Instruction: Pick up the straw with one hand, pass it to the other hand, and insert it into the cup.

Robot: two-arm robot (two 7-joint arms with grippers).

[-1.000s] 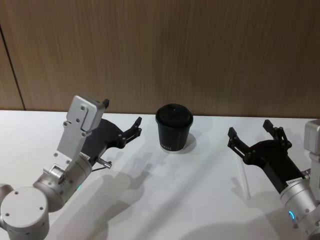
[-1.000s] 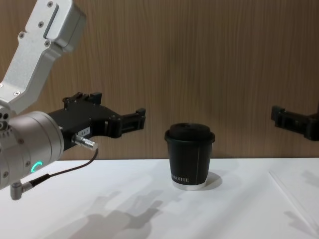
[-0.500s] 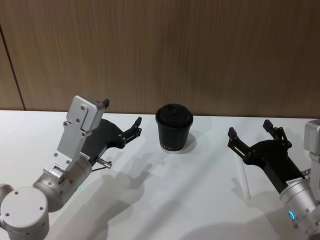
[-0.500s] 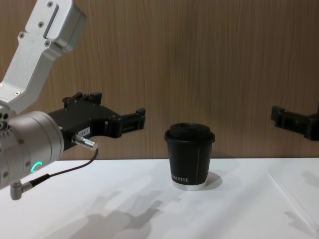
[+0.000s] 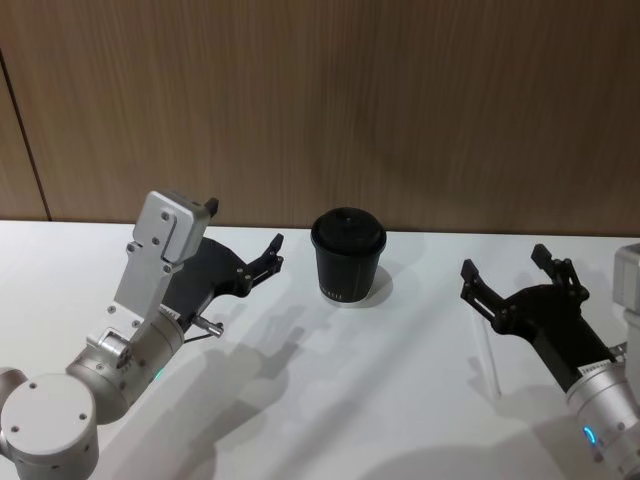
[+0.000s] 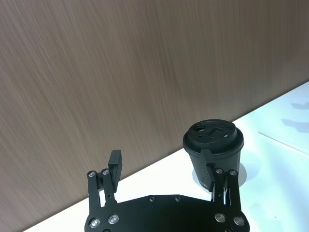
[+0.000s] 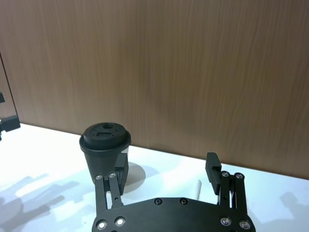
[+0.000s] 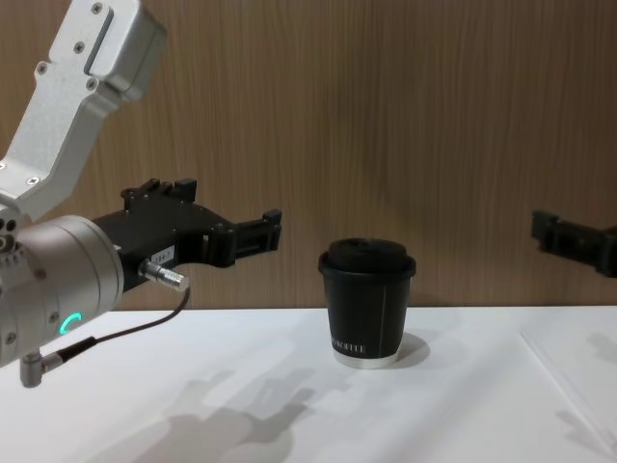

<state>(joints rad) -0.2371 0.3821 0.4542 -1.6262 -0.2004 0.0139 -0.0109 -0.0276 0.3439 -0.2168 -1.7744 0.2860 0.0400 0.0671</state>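
My right claw (image 5: 503, 262), black with short fingers, hangs above the right part of the table with its fingers spread wide and nothing between them. Below it lies the long, thin white straw (image 5: 490, 362), flat on the surface. Its long axis runs from far to near, and the near end leans slightly right. The far end sits under my claw, and the right wrist view shows that tip between my two fingers, lower down. The straw is well to the right of the cup and apart from it.

My left claw (image 6: 161, 163), long and black on a silver-grey wrist with a green ring light, hovers at the left. It points toward the cup, its fingers spread and empty.

The small black paper cup with a black domed lid (image 5: 347, 258) stands upright between the two claws, at the far side of the smooth white table (image 5: 330, 400). A brown wood-grain wall (image 5: 350, 100) rises directly behind the table.

I count one straw, one cup and two claws.
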